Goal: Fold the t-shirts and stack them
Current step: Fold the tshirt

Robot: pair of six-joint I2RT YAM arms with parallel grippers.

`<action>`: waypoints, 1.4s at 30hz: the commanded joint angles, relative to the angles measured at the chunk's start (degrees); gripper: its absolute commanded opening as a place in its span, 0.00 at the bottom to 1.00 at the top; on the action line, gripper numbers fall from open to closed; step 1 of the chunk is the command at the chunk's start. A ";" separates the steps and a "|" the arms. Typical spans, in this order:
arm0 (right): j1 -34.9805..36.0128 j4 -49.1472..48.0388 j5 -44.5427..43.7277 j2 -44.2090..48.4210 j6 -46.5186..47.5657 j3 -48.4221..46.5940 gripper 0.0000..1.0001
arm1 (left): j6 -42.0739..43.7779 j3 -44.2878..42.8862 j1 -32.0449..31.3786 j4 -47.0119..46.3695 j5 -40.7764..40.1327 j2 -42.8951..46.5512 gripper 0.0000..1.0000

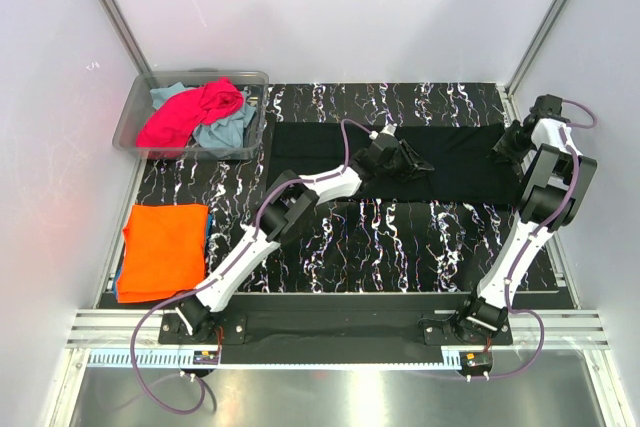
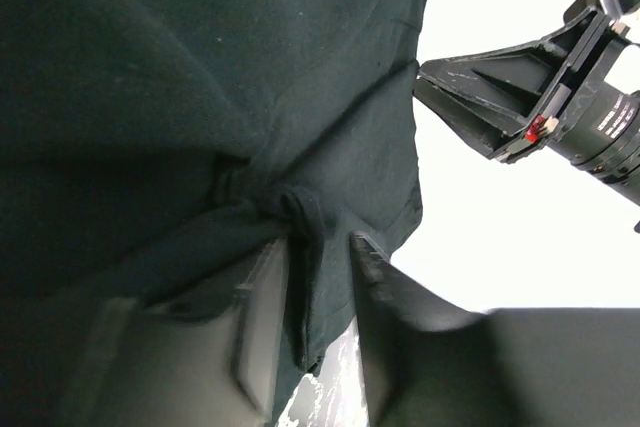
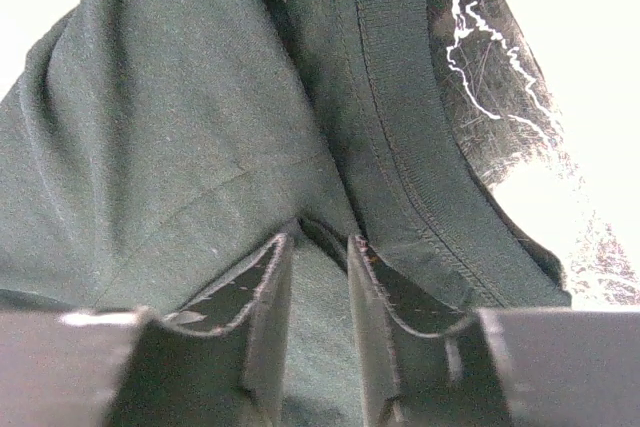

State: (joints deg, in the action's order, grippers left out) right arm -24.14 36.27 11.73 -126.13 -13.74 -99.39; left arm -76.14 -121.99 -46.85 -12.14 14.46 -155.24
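the black t-shirt (image 1: 460,162) lies stretched in a band along the far edge of the table (image 1: 400,247), running from near the middle to the far right corner. it is not yet folded down to a neat packet. my left gripper (image 1: 400,162) pinches a bunched fold of it near the band's middle, with cloth clamped between the fingers. my right gripper (image 1: 505,147) is closed on the shirt's end by the far right corner.

at the left edge an orange t-shirt (image 1: 165,247) sits folded on top of a blue cloth (image 1: 118,292), so i judge the stack begun. in the clear bin (image 1: 135,117) at the far left corner a magenta t-shirt (image 1: 190,112) and a teal t-shirt (image 1: 228,132) lie crumpled. as i read it, i have this fold to finish and carry to the stack, then two more shirts.
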 commanded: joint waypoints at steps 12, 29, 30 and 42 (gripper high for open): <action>-0.03 -1.91 0.68 -2.28 -0.85 -2.47 0.11 | -1.03 -0.26 0.62 -1.40 -1.72 0.55 0.15; -0.12 -2.17 -4.26 -2.12 -2.96 -3.88 0.06 | 3.62 0.26 1.94 3.87 2.94 2.04 0.29; -0.12 -1.56 -5.65 -1.32 -3.40 -3.62 0.12 | 4.41 0.96 2.11 4.84 4.08 4.31 0.37; 0.67 14.44 -14.90 13.17 -8.84 -0.29 0.72 | 35.06 21.79 6.42 30.03 7.26 37.88 0.61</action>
State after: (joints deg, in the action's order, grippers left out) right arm -24.03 46.15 -0.43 -120.14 -19.97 -101.06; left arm -55.42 -101.86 -42.09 7.90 21.23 -128.11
